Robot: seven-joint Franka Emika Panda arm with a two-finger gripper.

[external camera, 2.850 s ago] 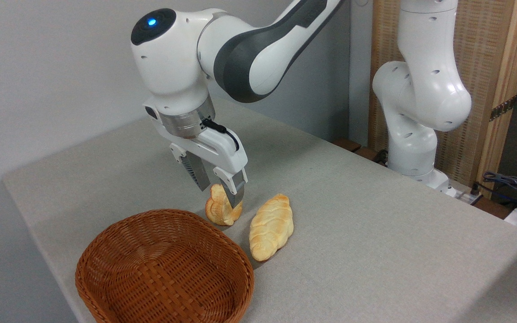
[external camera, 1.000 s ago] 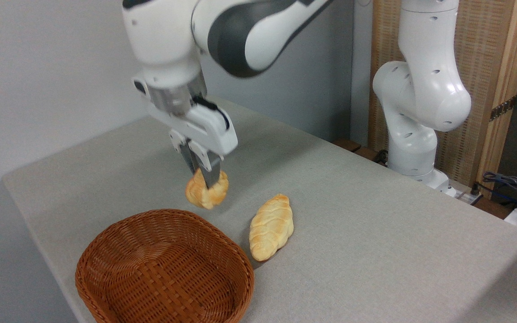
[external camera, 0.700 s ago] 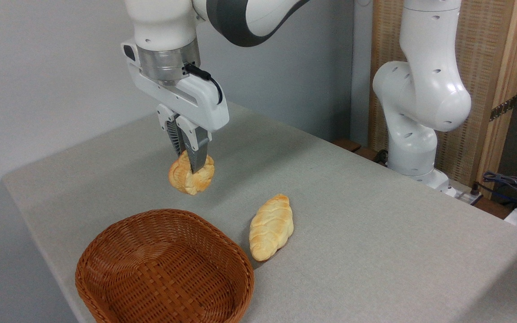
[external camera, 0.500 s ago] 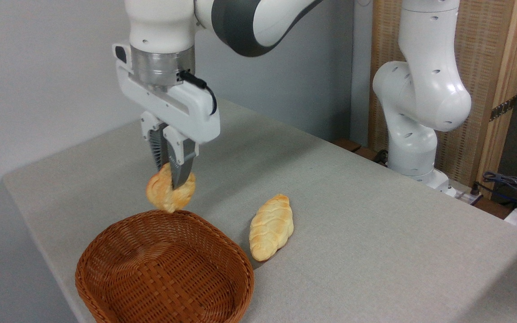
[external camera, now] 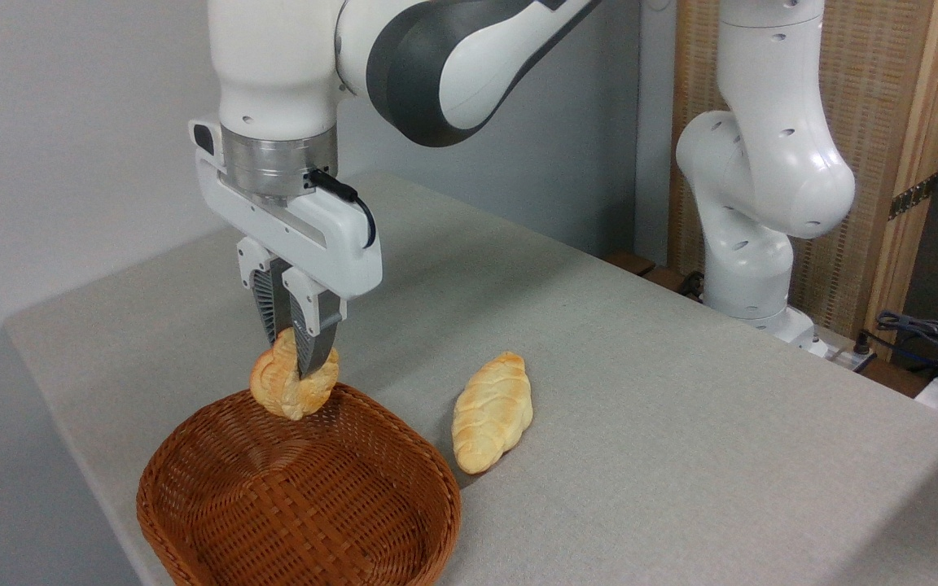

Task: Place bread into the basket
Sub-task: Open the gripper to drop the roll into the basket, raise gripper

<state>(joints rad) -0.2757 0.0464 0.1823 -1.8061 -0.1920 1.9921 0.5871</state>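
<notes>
The bread, a small golden-brown ridged roll, hangs in the air over the far rim of the basket. My gripper points straight down and is starting to open around it, one finger in front of the roll and one behind. The basket, an oval reddish-brown wicker bowl with a thick rim, sits at the table's front left corner with nothing inside it.
A longer, pale braided loaf lies on the grey tablecloth just right of the basket. The arm's white base stands at the far right edge. Cables lie beyond it. The table's left edge runs close beside the basket.
The gripper closed on the bread, lifted it off the table and carried it left and toward the camera, from beside the braided loaf to above the basket's far rim.
</notes>
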